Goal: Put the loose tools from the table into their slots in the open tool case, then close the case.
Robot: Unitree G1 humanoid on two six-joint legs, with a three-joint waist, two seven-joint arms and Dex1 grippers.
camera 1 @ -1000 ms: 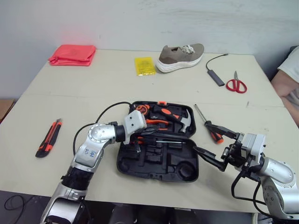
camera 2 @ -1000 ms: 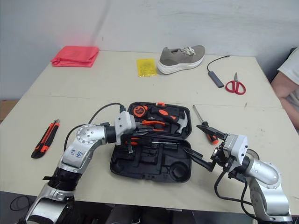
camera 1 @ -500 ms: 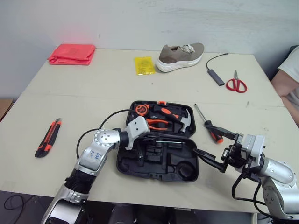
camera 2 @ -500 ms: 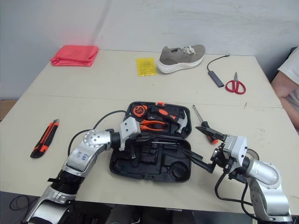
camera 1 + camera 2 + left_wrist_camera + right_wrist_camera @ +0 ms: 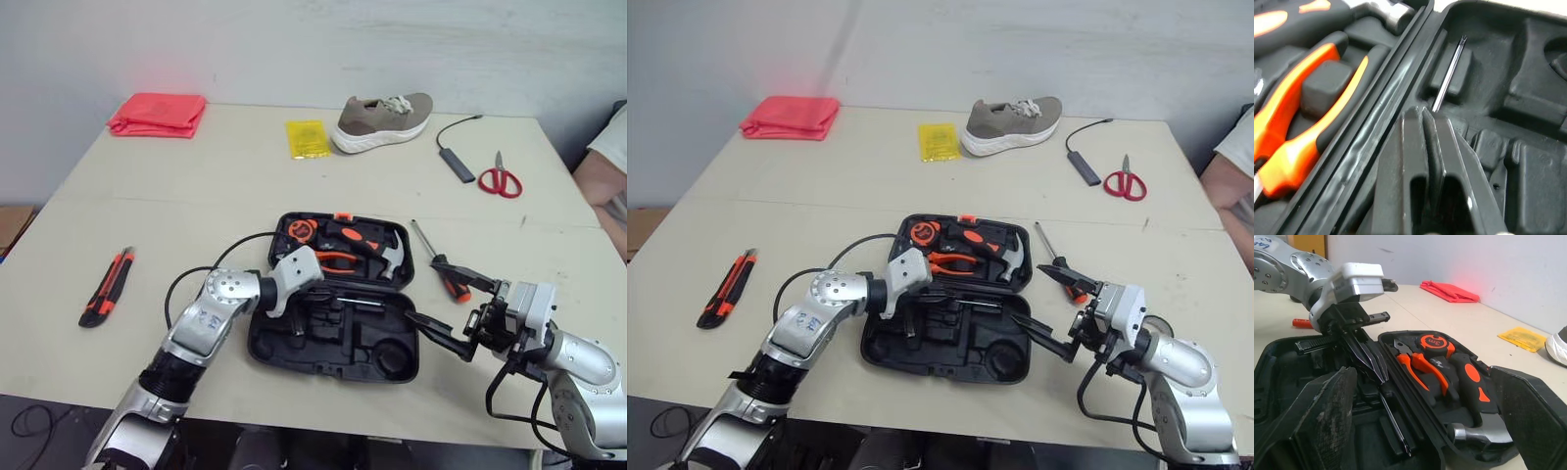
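Note:
The black tool case (image 5: 333, 352) lies open mid-table. Its far half holds a tape measure (image 5: 301, 231), orange pliers (image 5: 338, 258) and a hammer (image 5: 377, 250). My left gripper (image 5: 318, 294) is low over the near half, shut and empty over a thin screwdriver whose metal shaft (image 5: 1447, 73) lies along the hinge side of that half. My right gripper (image 5: 446, 305) stands open just right of the case, nothing between its fingers. An orange-handled screwdriver (image 5: 443, 272) lies on the table beyond it. A utility knife (image 5: 106, 286) lies far left.
Red scissors (image 5: 500, 176), a black cable with adapter (image 5: 451, 157), a shoe (image 5: 382, 117), a yellow packet (image 5: 307, 138) and a red cloth (image 5: 157, 114) lie along the far side. A person's arm (image 5: 602, 166) shows at the right edge.
My left gripper has sunk lower and slightly right into the near half of the case, the thin screwdriver under its shut fingers. The right gripper has stayed put.

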